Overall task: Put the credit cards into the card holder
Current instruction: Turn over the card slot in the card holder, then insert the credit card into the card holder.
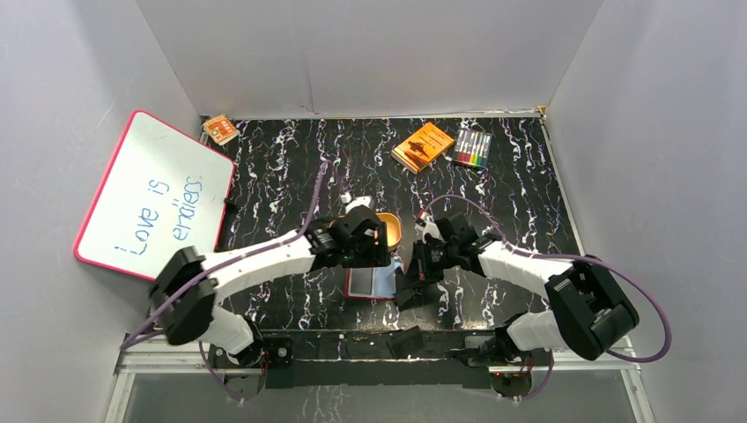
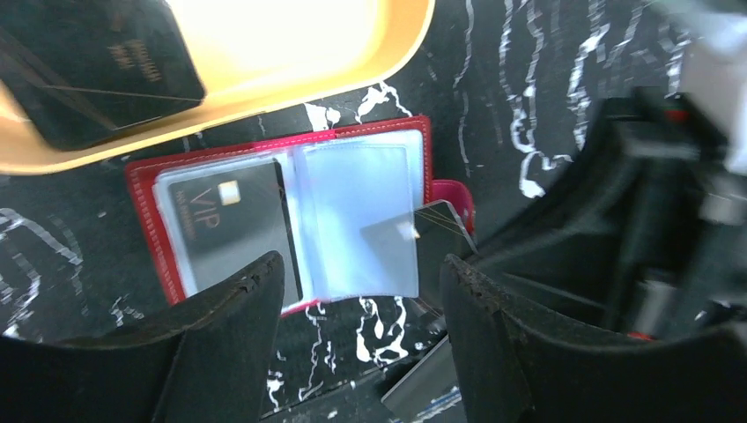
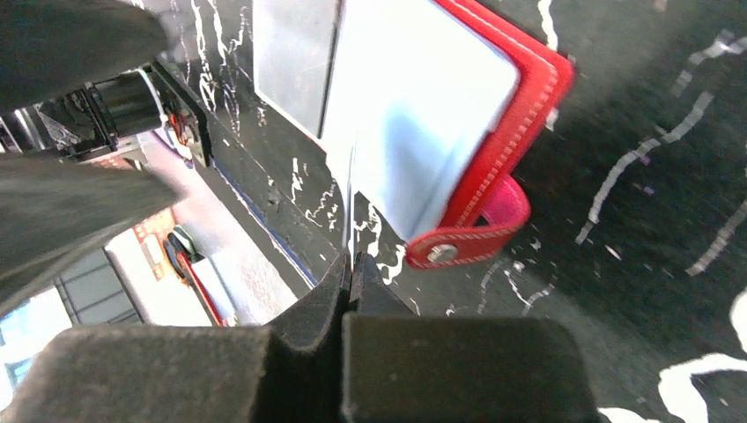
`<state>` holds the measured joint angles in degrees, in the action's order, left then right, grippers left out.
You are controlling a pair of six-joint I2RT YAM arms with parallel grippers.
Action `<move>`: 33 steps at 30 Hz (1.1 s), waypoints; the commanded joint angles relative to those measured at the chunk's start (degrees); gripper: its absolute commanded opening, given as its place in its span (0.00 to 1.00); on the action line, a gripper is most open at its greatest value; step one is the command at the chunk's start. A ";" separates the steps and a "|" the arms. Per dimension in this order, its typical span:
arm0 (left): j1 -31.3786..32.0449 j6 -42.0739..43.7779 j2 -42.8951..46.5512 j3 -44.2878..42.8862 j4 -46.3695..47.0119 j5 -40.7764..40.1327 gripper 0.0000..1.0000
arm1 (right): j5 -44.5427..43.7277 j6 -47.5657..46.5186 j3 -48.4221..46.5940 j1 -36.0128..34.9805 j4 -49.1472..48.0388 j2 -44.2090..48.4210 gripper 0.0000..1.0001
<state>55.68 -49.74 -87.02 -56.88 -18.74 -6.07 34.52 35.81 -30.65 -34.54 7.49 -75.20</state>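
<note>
Inserting one credit card (image 2: 440,233): right jaws pinch it edge-on at the card holder (image 2: 348,207) pocket ahead; left jaws hang open above. Next, align it and slide inward.

1. My tool (image 3: 351,269): bottom centre, two black fingers pressed together with only a hairline between them.
2. Credit card (image 3: 353,194): pinched in that hairline and seen edge-on, a thin pale line running up and away from the fingertips. Its far end lies over the holder's pale page; whether it sits inside a pocket I cannot tell.
3. Card holder (image 3: 423,115): open flat on the desk (image 3: 643,229), with a red stitched cover and pale blue-grey inner pockets.
4. Snap tab (image 3: 480,233): red, curling from the holder's near edge, its metal button (image 3: 441,254) in view.
5. Desk: black with white veining.
</note>
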 commanded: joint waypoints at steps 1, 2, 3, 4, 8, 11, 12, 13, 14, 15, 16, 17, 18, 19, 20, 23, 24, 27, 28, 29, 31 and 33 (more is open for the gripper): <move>-0.11 -1.52 12.01 4.11 -4.75 -8.88 0.64 | -0.59 1.23 -4.61 -3.05 -4.07 -2.58 0.00; -0.24 -2.02 13.90 5.71 -4.95 -10.17 0.64 | -0.94 1.90 -4.93 -3.72 -4.91 -3.47 0.00; -0.34 -2.55 15.88 7.32 -5.15 -11.26 0.65 | -1.33 2.41 -5.38 -4.41 -5.66 -4.49 0.00; -0.39 -2.89 17.72 8.92 -5.19 -12.25 0.65 | -1.80 2.87 -5.95 -5.21 -6.39 -5.39 0.00; -0.70 -3.95 24.01 14.59 -3.40 -13.48 0.69 | -4.24 4.33 -8.38 -7.79 -7.79 -8.97 0.00; -0.92 -3.62 24.60 16.67 -1.37 -12.27 0.70 | -5.45 5.61 -9.36 -8.73 -10.22 -11.21 0.00; -0.97 -3.43 24.11 16.74 -0.92 -12.01 0.70 | -5.54 5.93 -9.61 -8.96 -10.98 -11.95 0.00; -0.96 -3.31 23.44 16.70 -0.60 -11.88 0.70 | -5.72 6.24 -9.87 -9.23 -11.60 -12.63 0.00; -1.00 -3.00 22.73 16.59 -0.25 -11.91 0.70 | -5.82 6.48 -10.29 -9.58 -11.91 -13.26 0.00; -1.07 -2.72 21.64 16.55 0.22 -11.95 0.70 | -5.86 6.65 -10.78 -9.83 -12.05 -13.70 0.00; -1.21 -2.45 21.06 16.35 0.74 -11.96 0.70 | -6.05 6.76 -10.90 -9.92 -11.95 -13.65 0.00; -1.32 -1.84 19.95 16.12 1.21 -11.95 0.70 | -6.23 6.87 -10.82 -9.93 -11.77 -12.99 0.00; -1.48 -1.41 18.95 15.96 1.81 -12.02 0.70 | -6.59 6.90 -10.58 -9.93 -11.37 -12.00 0.00; -1.66 -1.26 17.91 15.81 2.30 -12.12 0.70 | -7.27 6.90 -10.28 -9.93 -10.60 -10.65 0.00; -1.96 -1.17 16.93 15.65 2.64 -12.13 0.69 | -8.39 6.76 -9.96 -9.95 -9.45 -9.26 0.00; -2.79 -2.14 14.57 15.23 1.91 -13.03 0.68 | -12.44 7.17 -7.97 -9.49 -6.38 -4.27 0.00; -2.94 -2.86 14.30 15.34 1.50 -13.55 0.67 | -13.57 7.84 -6.67 -9.00 -6.03 -2.54 0.00; -3.63 -5.30 15.19 16.88 0.29 -15.09 0.65 | -14.05 11.43 -2.61 -7.07 -8.93 0.81 0.00; -3.88 -6.09 15.86 17.64 0.03 -15.41 0.65 | -13.28 12.43 -1.33 -6.71 -10.60 1.16 0.00; -4.13 -6.88 16.44 18.46 -0.22 -15.66 0.64 | -12.06 13.09 -0.47 -6.46 -12.16 1.01 0.00; -4.74 -7.91 17.78 20.30 -0.25 -15.82 0.62 | -8.71 13.99 0.26 -6.41 -14.92 -0.58 0.00; -5.44 -8.58 18.48 22.02 -0.24 -15.31 0.61 | -7.04 14.81 0.37 -6.40 -16.89 -2.41 0.00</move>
<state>51.55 -55.57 -71.29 -37.98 -17.15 -18.92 23.68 47.64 -31.20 -40.95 -3.22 -75.26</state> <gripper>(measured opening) 0.624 0.020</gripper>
